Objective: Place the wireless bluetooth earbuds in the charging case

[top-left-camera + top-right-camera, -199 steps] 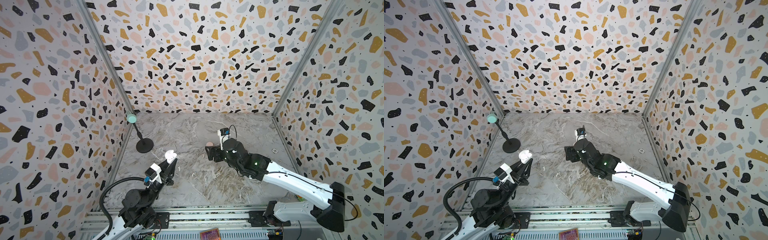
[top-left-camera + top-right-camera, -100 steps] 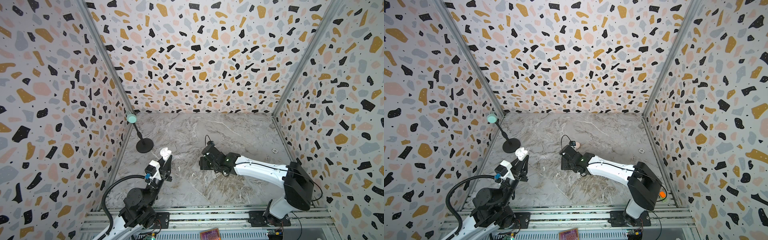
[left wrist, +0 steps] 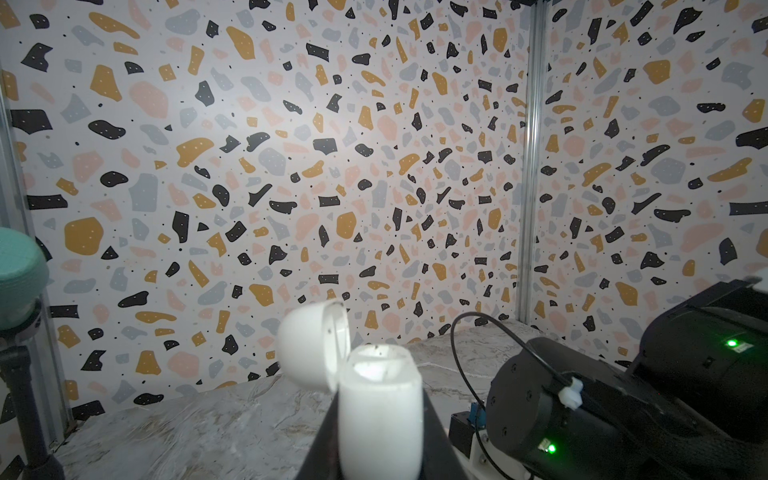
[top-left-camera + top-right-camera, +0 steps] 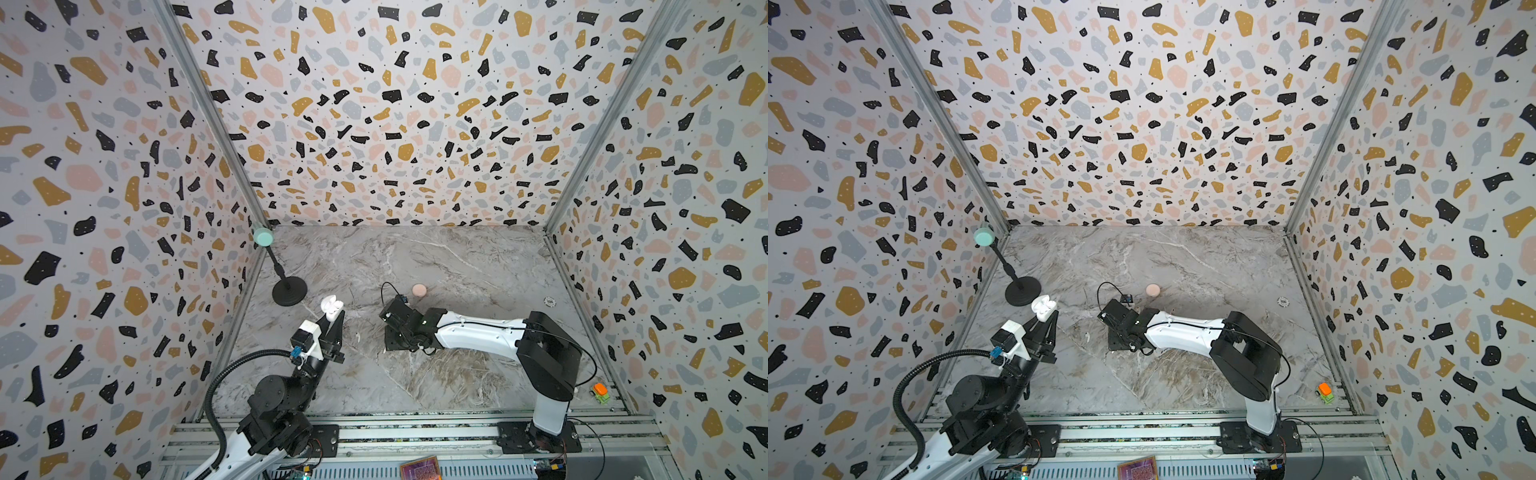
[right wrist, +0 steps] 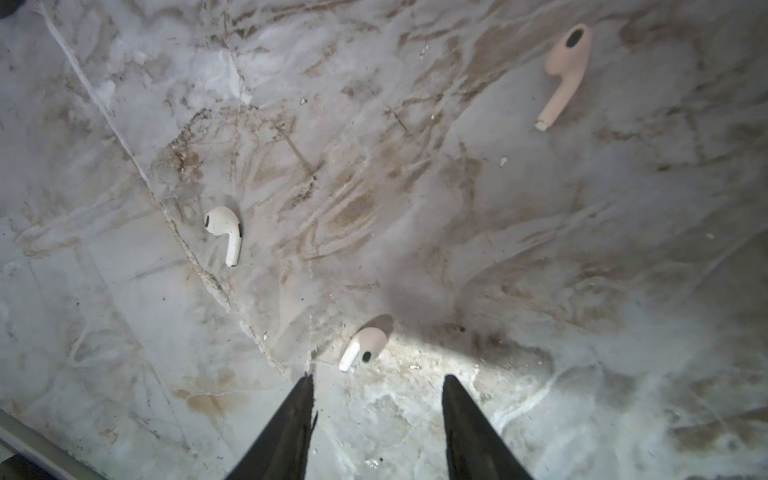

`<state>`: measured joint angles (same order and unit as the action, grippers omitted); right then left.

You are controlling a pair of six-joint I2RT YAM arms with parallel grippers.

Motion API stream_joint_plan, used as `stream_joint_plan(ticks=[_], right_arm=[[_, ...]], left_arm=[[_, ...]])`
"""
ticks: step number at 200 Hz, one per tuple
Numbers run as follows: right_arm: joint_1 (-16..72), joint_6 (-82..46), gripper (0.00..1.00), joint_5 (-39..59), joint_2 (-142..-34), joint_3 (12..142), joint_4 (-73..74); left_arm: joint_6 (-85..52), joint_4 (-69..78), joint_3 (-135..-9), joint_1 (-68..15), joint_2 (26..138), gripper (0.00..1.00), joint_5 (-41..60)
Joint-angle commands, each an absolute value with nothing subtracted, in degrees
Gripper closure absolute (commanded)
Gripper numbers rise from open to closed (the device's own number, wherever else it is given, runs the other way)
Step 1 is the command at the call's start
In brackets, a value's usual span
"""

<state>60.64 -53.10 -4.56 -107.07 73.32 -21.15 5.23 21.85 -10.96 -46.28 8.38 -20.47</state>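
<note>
Earbud one: white, lying on its side on the marble floor, just past the tips of the right gripper, touching neither finger. Earbud two, also white, lies farther out from the right gripper, off to one side. Earbud three, pink, lies farther out again, off to the opposite side. All three are loose on the floor, well apart from each other.

Right gripper points down at the floor, jaws apart, nothing between them.

Left gripper sits well off to the side of the right gripper, raised off the floor, fingers clamped on the white charging case. The case is upright with its lid flipped open; the inside is too washed out to read.

Pink case is closed on the floor near the right gripper, on its back-wall side.
</note>
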Motion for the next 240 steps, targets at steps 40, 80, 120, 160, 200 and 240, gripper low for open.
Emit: stream_joint_plan(ticks=[40,80,120,160,200,240], right_arm=[[61.3,-52.9,0.56,-5.6,-110.3,78.0,-25.5],[61.4,-52.7,0.61,-5.5,-111.4,78.3,-25.6],[61.4,-52.7,0.66,-5.1,-111.7,77.9,-24.9],[61.4,-52.6,0.69,-4.5,-112.1,77.8,-24.2],[61.2,-52.5,0.74,-3.8,-112.3,77.3,-23.8],[61.0,-52.6,0.75,-3.4,-112.2,76.9,-23.6]], left_arm=[[5.7,23.5,-11.9,-46.0,8.2,1.0,-20.3],[5.6,23.5,-11.9,-46.0,8.3,1.0,-20.1],[5.6,23.5,-11.9,-46.1,8.3,1.0,-20.0],[5.6,23.5,-11.9,-46.1,8.3,1.0,-19.9],[5.6,23.5,-11.9,-46.1,8.3,1.0,-19.9],[5.6,23.5,-11.8,-46.0,8.4,1.0,-19.8]])
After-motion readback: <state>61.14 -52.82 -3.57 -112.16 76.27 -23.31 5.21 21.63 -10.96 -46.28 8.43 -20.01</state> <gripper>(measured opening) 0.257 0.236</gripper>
